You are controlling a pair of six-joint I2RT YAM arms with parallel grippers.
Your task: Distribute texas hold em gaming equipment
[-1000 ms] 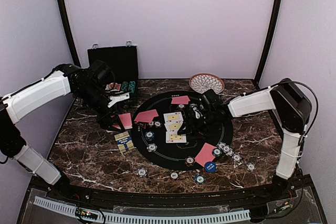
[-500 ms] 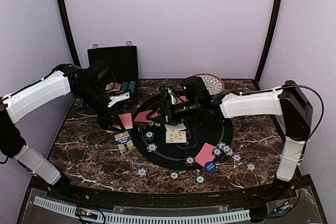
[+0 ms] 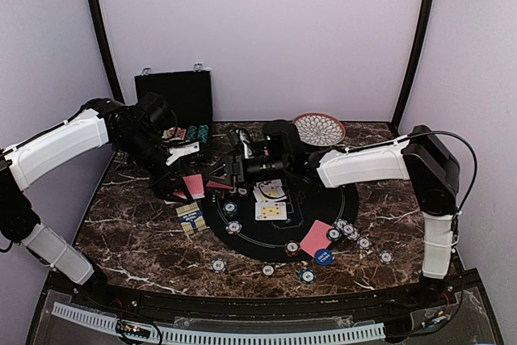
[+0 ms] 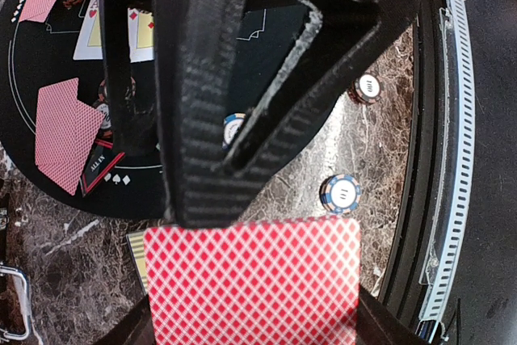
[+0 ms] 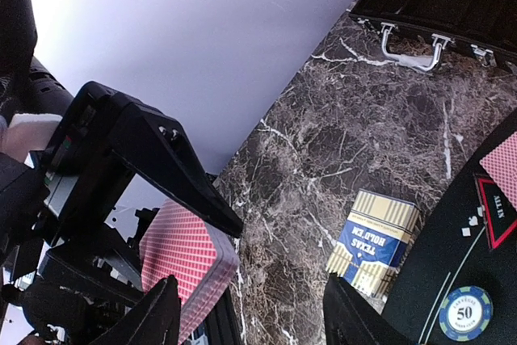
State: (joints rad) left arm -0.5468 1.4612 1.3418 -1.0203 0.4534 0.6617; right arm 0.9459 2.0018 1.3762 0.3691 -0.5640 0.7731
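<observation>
Red-backed cards (image 4: 252, 280), one stack, pinched by left fingers (image 4: 202, 119); right fingers (image 5: 157, 321) spread, empty.

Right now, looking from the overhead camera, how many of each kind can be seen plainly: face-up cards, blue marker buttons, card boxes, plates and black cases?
Face-up cards: 2 (more may be hidden)
Blue marker button: 1
Card box: 1
Patterned plate: 1
Black case: 1
Total: 6
</observation>
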